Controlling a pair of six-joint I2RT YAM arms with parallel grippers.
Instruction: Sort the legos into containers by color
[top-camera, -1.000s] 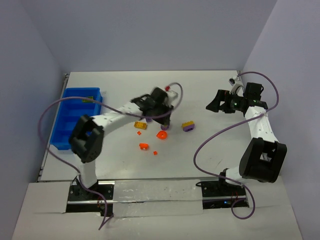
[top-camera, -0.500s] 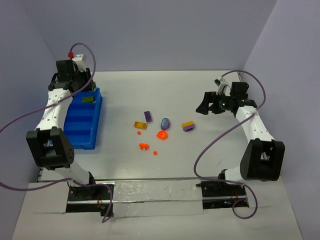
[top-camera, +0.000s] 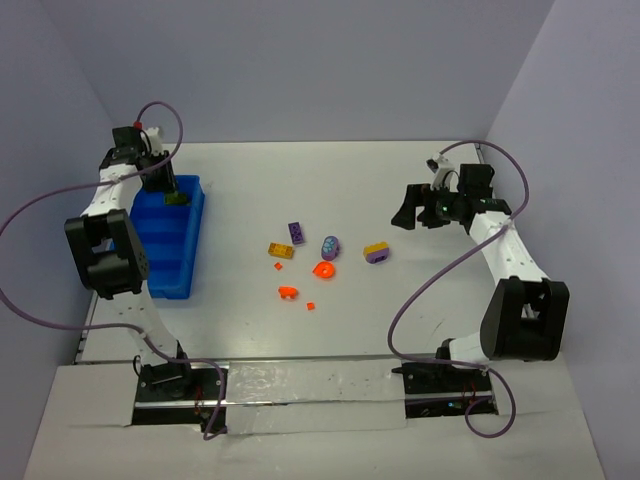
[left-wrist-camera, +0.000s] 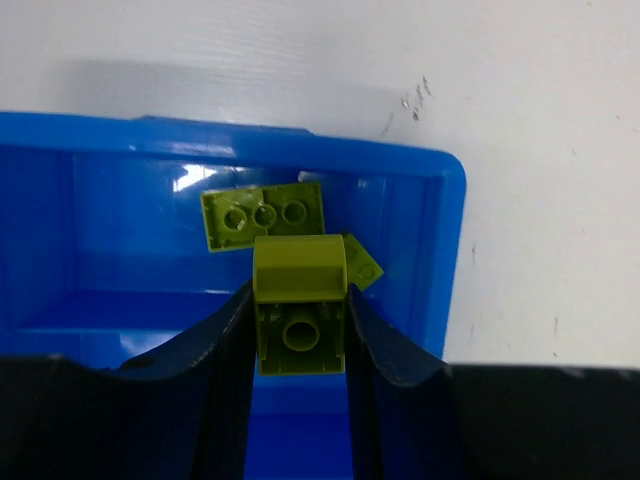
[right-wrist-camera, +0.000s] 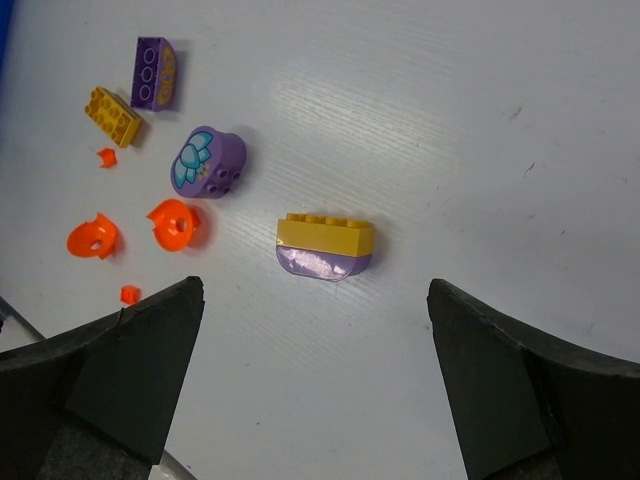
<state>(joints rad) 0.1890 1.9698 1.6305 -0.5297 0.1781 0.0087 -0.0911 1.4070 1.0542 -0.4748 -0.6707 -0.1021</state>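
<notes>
Olive-green brick (left-wrist-camera: 299, 318) pinched in left tool (left-wrist-camera: 298, 298), above blue tray (left-wrist-camera: 425, 235).

You're running two white arms with chunky black joints: left arm (top-camera: 112, 195) and right arm (top-camera: 517, 255). A thin purple cable (top-camera: 392, 318) loops off each one, and the left one's is tipped red. Both bases (top-camera: 165, 380) are black. Up close, your left fingers (left-wrist-camera: 225, 380) look dark, smooth and glossy; your right fingers (right-wrist-camera: 110, 370) are matte black wedges.

Held olive brick (left-wrist-camera: 299, 300) hides part of small olive piece (left-wrist-camera: 362, 268).
</notes>
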